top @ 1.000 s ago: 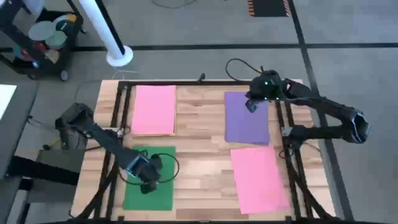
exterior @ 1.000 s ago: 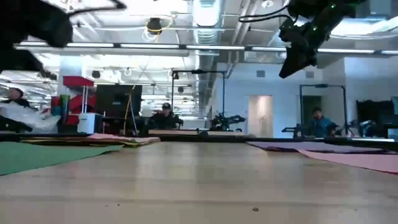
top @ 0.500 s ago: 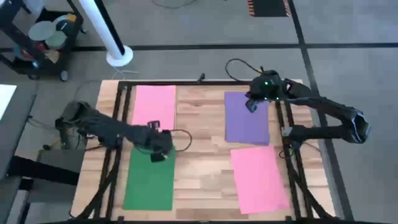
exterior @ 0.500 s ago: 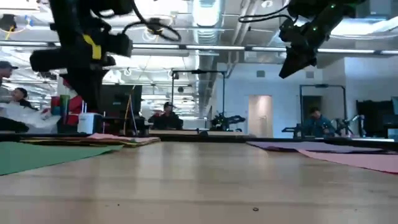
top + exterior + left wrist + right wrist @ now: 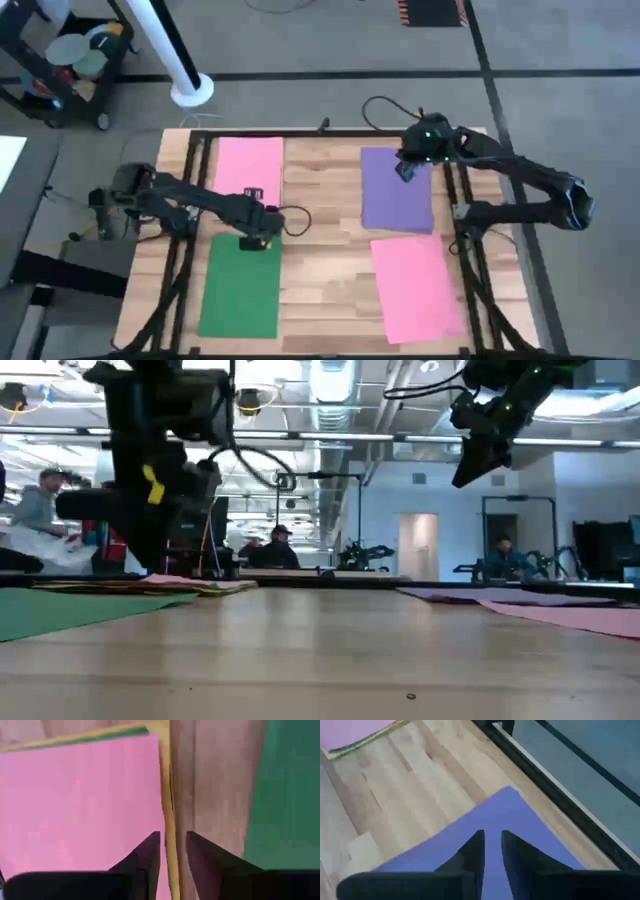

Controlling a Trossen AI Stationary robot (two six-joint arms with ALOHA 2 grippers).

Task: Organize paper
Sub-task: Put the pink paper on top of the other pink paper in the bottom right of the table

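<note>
The left gripper [image 5: 258,241] hangs over the gap between the pink-topped stack [image 5: 248,176] at the table's far left and the green sheet [image 5: 241,286] at its near left; in its wrist view the two dark fingers [image 5: 150,851] stand a little apart with only a narrow gap between them and nothing in it, the yellow edge [image 5: 168,815] of a sheet under the pink one running up just past them. A second ago this gripper was over the green sheet, near its middle; half a second ago it had moved to that sheet's far edge, and now it sits slightly nearer the stack. The right gripper [image 5: 405,168] hovers over the far edge of the purple sheet [image 5: 397,189], its fingers [image 5: 474,851] slightly parted and empty, and it has not moved across the three moments. A second pink sheet [image 5: 416,287] lies at the near right, just beside the purple one on the wooden table [image 5: 320,200]; none of the sheets has shifted. No brand, label or writing can be read on the sheets or arms. In the low view, people [image 5: 280,548] show in the room beyond the table.
</note>
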